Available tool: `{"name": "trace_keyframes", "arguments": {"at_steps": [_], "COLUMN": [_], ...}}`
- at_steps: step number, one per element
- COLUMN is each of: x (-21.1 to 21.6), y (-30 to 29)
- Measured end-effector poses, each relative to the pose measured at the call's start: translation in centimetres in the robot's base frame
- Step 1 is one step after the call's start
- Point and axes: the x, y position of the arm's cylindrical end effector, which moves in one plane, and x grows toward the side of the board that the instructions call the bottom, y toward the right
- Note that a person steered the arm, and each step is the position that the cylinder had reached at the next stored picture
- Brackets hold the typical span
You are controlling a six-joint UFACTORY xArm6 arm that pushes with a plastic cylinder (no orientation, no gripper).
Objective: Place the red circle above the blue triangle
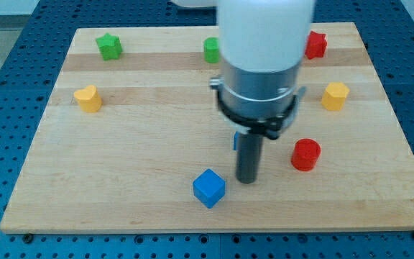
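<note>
Arm carries no pincer, so no open or closed state applies; only a dark rod. My tip (246, 180) rests on the pale wooden bench (135, 180), just to the view's right of the blue cube block (208, 188). Red cylinder block (305, 154) sits near, further right. A blue sliver (235, 140) behind the rod is probably the blue triangle block, mostly hidden. Judgement: circle round to the cylinder's right, then push left and upward in short strokes, avoiding the triangle.

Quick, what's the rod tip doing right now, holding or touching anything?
No gripper; my tip holds nothing.
It sits between the blue cube and the red circle, touching neither.
</note>
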Motion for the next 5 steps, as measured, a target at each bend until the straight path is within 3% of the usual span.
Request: {"name": "trace_keyframes", "arguments": {"at_steps": [2, 5], "x": [0.0, 0.0], "y": [6.2, 4.0]}}
